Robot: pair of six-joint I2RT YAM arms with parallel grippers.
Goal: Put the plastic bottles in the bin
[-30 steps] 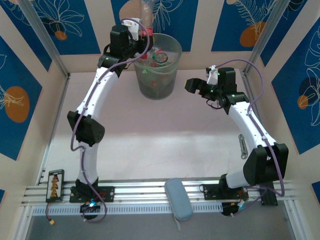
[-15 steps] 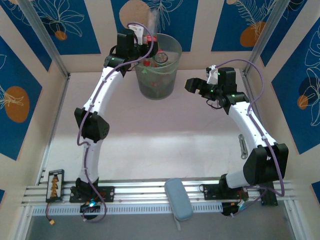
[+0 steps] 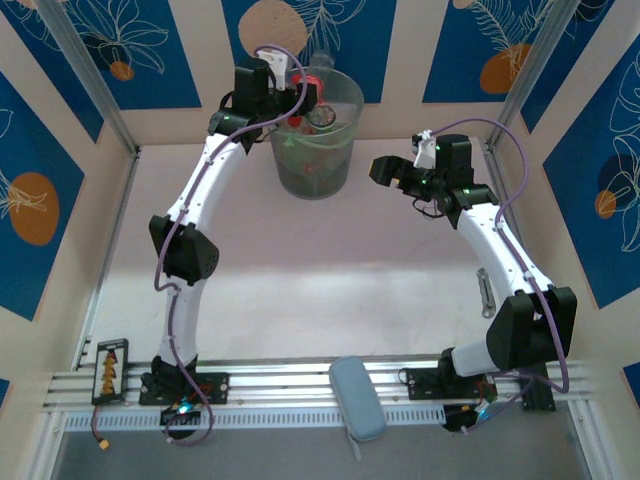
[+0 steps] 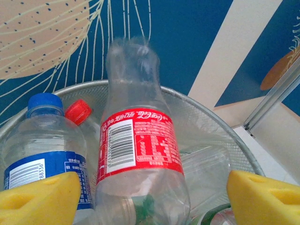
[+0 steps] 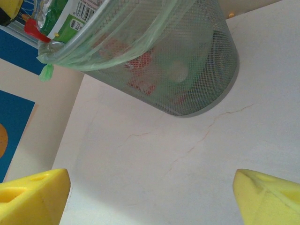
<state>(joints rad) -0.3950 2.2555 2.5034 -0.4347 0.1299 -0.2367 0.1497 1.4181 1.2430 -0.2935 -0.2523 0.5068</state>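
Note:
The bin [image 3: 315, 150] stands at the back of the table, holding several plastic bottles. My left gripper [image 3: 300, 95] hovers at its near-left rim. In the left wrist view that gripper [image 4: 152, 197] is open, its yellow pads [image 4: 40, 199] wide apart. A red-labelled bottle [image 4: 138, 150] sits between them, touching neither, its far end blurred, above the bin's mesh rim [image 4: 206, 117]. Beside it lie a blue-labelled bottle [image 4: 44, 150] and a red cap [image 4: 77, 111]. My right gripper [image 3: 385, 172] is open and empty, high over the table right of the bin [image 5: 187, 70]. A green-labelled bottle [image 5: 82, 14] shows at the bin's mouth.
A grey-blue oblong pad [image 3: 357, 397] lies on the front rail between the arm bases. Thin metal tongs [image 3: 486, 292] lie on the table beside the right arm. A black board [image 3: 110, 368] sits at the front left. Walls close in the back and both sides.
My left gripper came down towards the bin's rim and let go of the red-labelled bottle, which has dropped from above the bin into its mouth. The right arm has not moved.

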